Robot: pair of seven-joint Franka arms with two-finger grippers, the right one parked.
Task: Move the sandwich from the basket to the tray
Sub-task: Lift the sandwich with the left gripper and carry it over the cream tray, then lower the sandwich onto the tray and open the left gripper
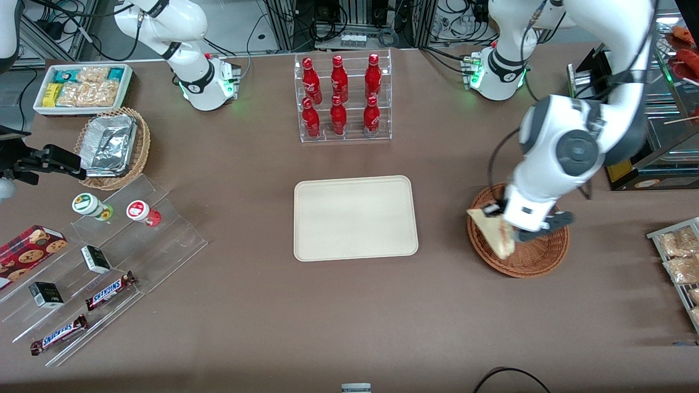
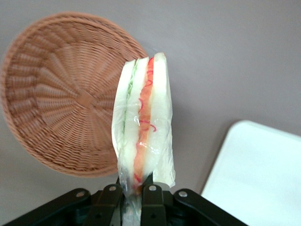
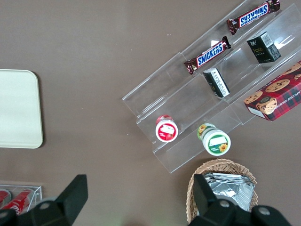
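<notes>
My left gripper (image 1: 505,221) (image 2: 133,190) is shut on the plastic-wrapped sandwich (image 1: 494,232) (image 2: 143,125), a pale wedge with red, orange and green layers on its cut edge. It holds the sandwich lifted above the reddish-brown wicker basket (image 1: 532,259) (image 2: 61,94), over the basket's rim on the tray's side. Nothing lies in the basket. The cream-beige tray (image 1: 355,217) (image 2: 263,179) lies flat mid-table, bare, a short gap from the basket toward the parked arm's end.
A clear rack of red bottles (image 1: 343,98) stands farther from the front camera than the tray. A wire rack of snack packets (image 1: 680,262) lies at the working arm's end. Toward the parked arm's end are a foil-filled wicker basket (image 1: 112,147), acrylic steps with snacks (image 1: 104,273) and a white bin (image 1: 82,87).
</notes>
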